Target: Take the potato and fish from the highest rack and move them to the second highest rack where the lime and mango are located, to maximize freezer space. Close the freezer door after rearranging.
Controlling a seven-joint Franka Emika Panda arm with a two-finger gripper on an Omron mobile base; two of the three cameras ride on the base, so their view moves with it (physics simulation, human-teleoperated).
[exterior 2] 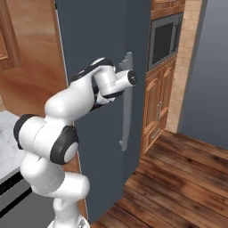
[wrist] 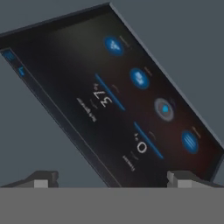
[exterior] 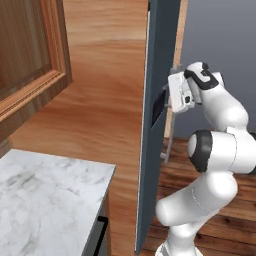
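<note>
Spread fingertips [wrist: 41,180] of the gripper [wrist: 109,181] faced the door [exterior: 157,125] panel [wrist: 127,105], its tilted digits reading "37" and "0", smaller labels blurred.

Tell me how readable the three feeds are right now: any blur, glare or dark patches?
Hand view: dim and soft, the freezer door control panel dark, its blue icons and digits blurred, tilted. Left base view: evenly lit, the marble counter bright, no glare. Right base view: clear, the bar handle sharp.

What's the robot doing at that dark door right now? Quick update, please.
Gripper jaws open, holding nothing. Pressed close to the freezer door, facing its control panel. Handle beside it, ungrasped.
</note>
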